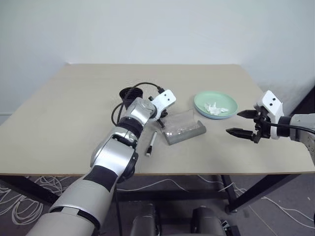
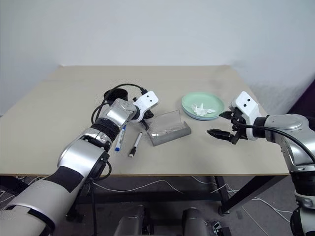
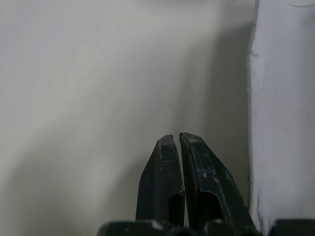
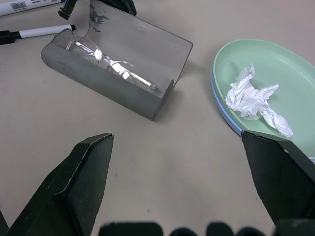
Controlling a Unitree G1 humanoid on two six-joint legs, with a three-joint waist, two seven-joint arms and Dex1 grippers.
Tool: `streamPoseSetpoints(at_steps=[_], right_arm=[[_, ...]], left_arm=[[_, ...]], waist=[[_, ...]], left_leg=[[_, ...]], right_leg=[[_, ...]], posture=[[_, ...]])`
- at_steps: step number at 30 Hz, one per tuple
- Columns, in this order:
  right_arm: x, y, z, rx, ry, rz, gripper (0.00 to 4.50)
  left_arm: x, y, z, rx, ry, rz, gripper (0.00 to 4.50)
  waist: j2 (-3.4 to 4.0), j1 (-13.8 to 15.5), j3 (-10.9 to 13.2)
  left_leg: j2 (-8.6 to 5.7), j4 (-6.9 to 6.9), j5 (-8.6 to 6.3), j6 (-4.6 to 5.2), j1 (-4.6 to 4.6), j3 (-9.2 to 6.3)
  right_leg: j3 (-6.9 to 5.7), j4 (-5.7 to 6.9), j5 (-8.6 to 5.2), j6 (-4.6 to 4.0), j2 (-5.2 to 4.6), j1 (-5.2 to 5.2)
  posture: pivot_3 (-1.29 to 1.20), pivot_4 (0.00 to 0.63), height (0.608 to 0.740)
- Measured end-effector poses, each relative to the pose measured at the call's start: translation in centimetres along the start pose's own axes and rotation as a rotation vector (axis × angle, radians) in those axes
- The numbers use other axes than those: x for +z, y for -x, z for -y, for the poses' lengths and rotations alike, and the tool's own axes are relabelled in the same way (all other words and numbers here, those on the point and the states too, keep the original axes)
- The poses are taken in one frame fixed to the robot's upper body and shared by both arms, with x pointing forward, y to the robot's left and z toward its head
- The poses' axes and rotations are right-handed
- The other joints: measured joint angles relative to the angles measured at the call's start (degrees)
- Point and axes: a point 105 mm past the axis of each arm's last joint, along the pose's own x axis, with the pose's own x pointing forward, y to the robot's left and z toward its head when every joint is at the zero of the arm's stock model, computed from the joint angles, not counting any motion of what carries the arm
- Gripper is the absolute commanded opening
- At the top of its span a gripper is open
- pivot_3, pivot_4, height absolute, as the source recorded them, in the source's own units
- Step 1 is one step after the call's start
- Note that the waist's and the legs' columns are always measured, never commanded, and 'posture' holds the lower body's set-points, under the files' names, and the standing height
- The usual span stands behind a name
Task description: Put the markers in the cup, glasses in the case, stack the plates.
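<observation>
Glasses (image 4: pixel 110 61) in case (image 4: pixel 147 101), plates (image 4: pixel 275 69) stacked. Markers (image 2: pixel 135 145) left of case: left gripper (image 3: pixel 178 140) closed empty, must reopen; right gripper (image 1: pixel 241 123) wide.

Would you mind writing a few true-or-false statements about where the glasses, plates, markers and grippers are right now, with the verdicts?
1. The glasses lie inside the open case. True.
2. The mint green plate sits on top of the light blue plate. True.
3. The green plate is bare. False: a crumpled white tissue lies on it.
4. Both markers are in the cup. False: the blue-capped marker and the black-capped marker lie on the table.
5. The right gripper is shut. False: it is open, holding nothing.
6. The left gripper is shut. True.
</observation>
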Motion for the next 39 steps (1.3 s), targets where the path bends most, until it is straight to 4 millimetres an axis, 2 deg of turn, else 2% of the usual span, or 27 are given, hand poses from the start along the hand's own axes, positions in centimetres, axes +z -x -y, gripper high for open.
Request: streamPoseSetpoints(at_steps=[6,9,12,16,19,23,26,31,39], right_arm=[[0.0,0.0,-0.1,0.011,-0.001,0.000,4.50],[-0.1,0.0,-0.1,0.013,-0.004,-0.002,4.50],[-0.3,0.0,0.0,0.013,-0.014,-0.006,4.50],[-0.4,0.0,0.0,0.018,-0.017,-0.008,4.50],[-0.4,-0.1,0.0,0.024,-0.015,-0.009,4.50],[-0.4,-0.2,-0.1,0.038,-0.009,-0.011,4.50],[-0.2,-0.5,0.0,0.043,-0.002,-0.012,4.50],[0.2,-0.8,0.0,0.061,0.010,0.000,4.50],[-0.2,-1.6,-0.4,0.100,-0.003,-0.008,4.50]], left_arm=[[1.8,0.6,1.7,-0.147,-0.102,0.049,0.03],[2.2,1.8,2.5,-0.212,-0.164,0.062,0.03],[2.1,3.1,3.8,-0.271,-0.221,0.066,0.03],[1.0,4.1,6.0,-0.327,-0.261,0.044,0.03],[0.5,5.0,6.9,-0.331,-0.284,0.035,0.03],[0.2,5.3,6.8,-0.311,-0.263,0.021,0.03],[0.0,5.2,6.0,-0.252,-0.187,-0.006,0.03],[-0.1,5.1,4.8,-0.141,0.012,-0.071,1.60],[-0.7,7.0,4.7,-0.002,0.269,-0.182,4.38]], waist=[[0.02,-0.1,0.0],[0.04,-0.2,0.0],[0.08,-0.2,0.0],[0.10,-0.2,-0.1],[0.13,-0.1,-0.1],[0.14,-0.1,-0.1],[0.13,-0.1,-0.1],[0.13,-0.1,-0.1],[0.12,-0.1,-0.1]], left_leg=[[0.05,-0.01,-0.05,-0.08,0.00,-0.02],[0.07,-0.04,-0.05,-0.08,0.00,-0.02],[0.09,-0.05,-0.04,-0.09,0.01,-0.02],[0.09,-0.04,-0.04,-0.08,0.09,-0.02],[0.07,-0.03,-0.05,-0.08,0.17,-0.05],[0.06,-0.02,-0.05,-0.07,0.19,-0.07],[0.07,-0.02,-0.05,-0.07,0.20,-0.08],[0.06,-0.08,-0.04,-0.07,0.19,-0.10],[0.05,-0.10,-0.03,-0.07,0.19,-0.12]], right_leg=[[0.00,0.01,0.13,-0.24,0.03,-0.03],[0.00,0.02,0.15,-0.27,0.05,-0.01],[0.01,0.03,0.15,-0.27,0.08,-0.01],[0.00,0.03,0.01,-0.02,0.08,0.02],[-0.03,0.01,0.00,0.00,0.07,0.13],[-0.04,0.01,0.00,0.00,0.06,0.15],[-0.05,0.03,0.00,0.00,0.08,0.14],[-0.06,0.00,-0.03,0.06,0.10,0.22],[-0.06,0.01,-0.06,0.11,0.11,0.25]], posture=[[0.00,0.000,0.639],[0.00,0.000,0.639],[0.00,0.000,0.639],[0.00,0.000,0.639],[0.00,0.000,0.639],[0.00,0.000,0.639],[0.00,0.000,0.639],[0.00,0.000,0.639],[0.00,0.000,0.639]])
